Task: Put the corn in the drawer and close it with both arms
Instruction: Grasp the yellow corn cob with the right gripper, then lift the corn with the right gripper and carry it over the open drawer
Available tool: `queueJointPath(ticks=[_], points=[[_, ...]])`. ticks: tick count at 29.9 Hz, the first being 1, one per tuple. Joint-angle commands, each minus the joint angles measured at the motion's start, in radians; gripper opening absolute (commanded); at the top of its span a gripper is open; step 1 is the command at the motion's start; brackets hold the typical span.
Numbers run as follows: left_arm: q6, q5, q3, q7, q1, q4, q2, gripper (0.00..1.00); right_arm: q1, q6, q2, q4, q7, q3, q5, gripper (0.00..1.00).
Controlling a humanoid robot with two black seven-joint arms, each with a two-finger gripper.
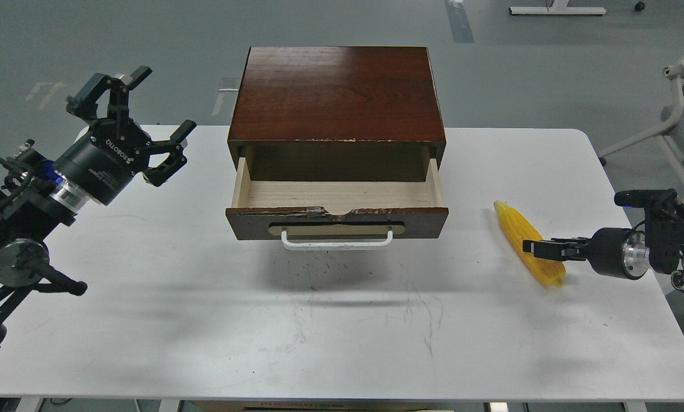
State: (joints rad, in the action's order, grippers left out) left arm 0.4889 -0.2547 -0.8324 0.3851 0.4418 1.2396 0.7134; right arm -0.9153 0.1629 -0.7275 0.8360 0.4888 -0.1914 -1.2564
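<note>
The yellow corn lies on the white table, to the right of the drawer, tip pointing away from me. The drawer is pulled open, its pale wood inside empty, with a white handle on the front. My right gripper comes in low from the right and lies across the corn's thick near end; it is seen edge-on, so its fingers cannot be told apart. My left gripper is open and empty, raised above the table left of the drawer.
The dark-brown box that holds the drawer stands at the table's far middle. A white chair frame stands off the table at the far right. The table's right edge is close to the corn.
</note>
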Motion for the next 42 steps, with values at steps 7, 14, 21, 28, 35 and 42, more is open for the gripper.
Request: queueJointPath(ticks=[7, 14, 21, 28, 35, 42], points=[[0.0, -0.017, 0.003, -0.003, 0.002, 0.001, 0.0, 0.99, -0.016, -0.005, 0.0, 0.014, 0.0, 0.01, 0.014, 0.1], [0.0, -0.032, 0.001, -0.003, 0.002, 0.004, 0.0, 0.99, -0.232, -0.023, -0.108, 0.144, 0.0, 0.017, 0.029, 0.1], [0.0, -0.032, 0.001, -0.006, 0.005, 0.004, -0.005, 0.99, -0.482, -0.01, -0.119, 0.181, 0.0, -0.002, 0.092, 0.1], [0.0, -0.034, 0.001, -0.009, 0.017, 0.004, -0.005, 0.99, -0.732, -0.01, 0.022, 0.267, 0.0, -0.152, 0.095, 0.12], [0.0, -0.034, 0.001, -0.009, 0.022, 0.009, 0.0, 0.99, -0.884, -0.023, 0.29, 0.276, 0.0, -0.301, 0.083, 0.13], [0.0, -0.034, 0.001, -0.008, 0.022, 0.012, 0.006, 0.99, -0.935, -0.098, 0.486, 0.264, 0.0, -0.423, -0.003, 0.13]])
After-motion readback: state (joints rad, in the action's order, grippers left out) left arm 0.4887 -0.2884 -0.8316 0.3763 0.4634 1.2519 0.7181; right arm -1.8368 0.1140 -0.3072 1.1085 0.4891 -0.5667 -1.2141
